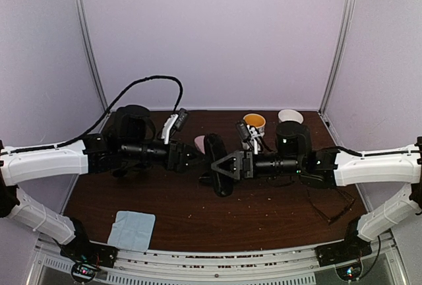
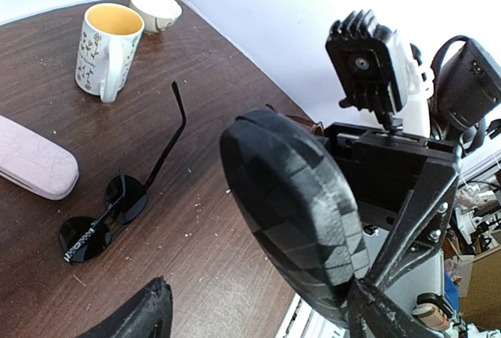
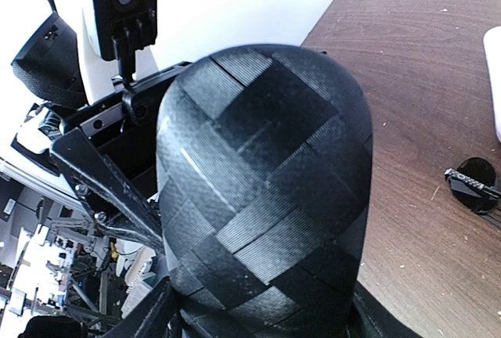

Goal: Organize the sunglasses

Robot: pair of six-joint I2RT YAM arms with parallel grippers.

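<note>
Mid-step on the black case (image 2: 290, 205), by the look of it: readying a case before stowing a pair, with no sunglasses in hand yet. Clamped across the case's width with the right gripper (image 1: 224, 165), raised off the worktop (image 1: 198, 219) on the near side of the mug (image 2: 106, 44). Faced from the other side by the left gripper (image 1: 198, 158), fingers (image 2: 141, 318) spread wide and one of them close by the case's long side, with no clear contact to make out. Seemingly shut, as to the case itself; no gap visible at any seam.

Down on the worktop, nearer than the mug: the dark-lensed sunglasses (image 2: 102, 221), lying flat, one temple unfolded and pointing back toward the mug, near the pink case (image 2: 31, 166) but apart from it. Well apart from the mug, nearer and to its right in the top view: a thin-framed pair (image 1: 333, 206), also loose on the worktop.

Next, most likely: closing the left fingers on one half of the case and prying against the right-hand hold. Calls for a bite on the lid alone, close to the seam, and a steady counter-hold; otherwise likely to slip on the rounded woven shell or twist it out of the right fingers. Then freeing one gripper for the dark-lensed pair, minding that loose temple.
</note>
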